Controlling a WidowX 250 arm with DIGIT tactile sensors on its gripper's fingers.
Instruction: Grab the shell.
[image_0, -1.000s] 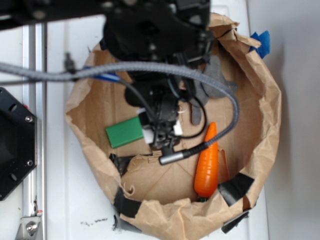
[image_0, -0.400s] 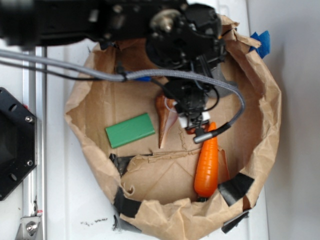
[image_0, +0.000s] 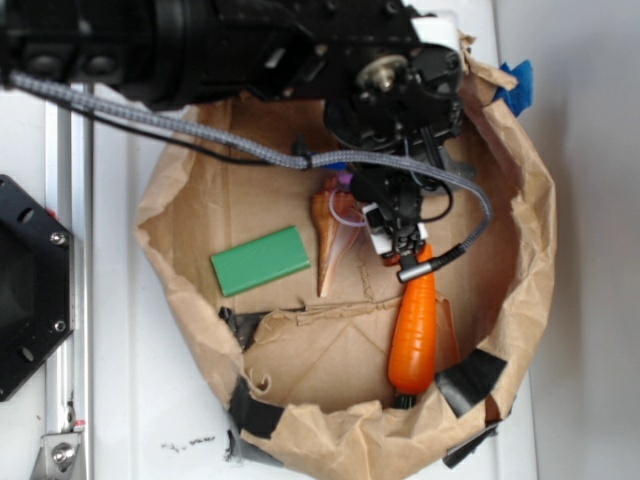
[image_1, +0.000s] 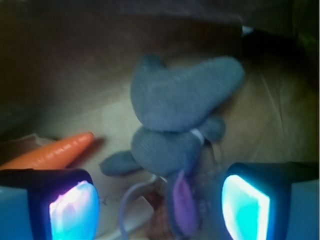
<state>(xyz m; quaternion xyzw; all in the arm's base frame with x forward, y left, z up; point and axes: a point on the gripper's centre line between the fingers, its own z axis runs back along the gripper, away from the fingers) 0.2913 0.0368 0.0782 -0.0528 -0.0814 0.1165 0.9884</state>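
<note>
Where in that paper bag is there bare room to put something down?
The bag floor is bare left of the green block, and below it across to the carrot. It is crowded upper right: the shell, grey plush, carrot tip and the open pincer sit close together.

brown paper bag (image_0: 520, 240) sits rolled open on the white worktop (image_0: 590, 300). inside it, a green block (image_0: 260, 260) lies left, an orange carrot (image_0: 414, 330) right, and a grey plush animal (image_1: 180, 125) at the back.
</note>
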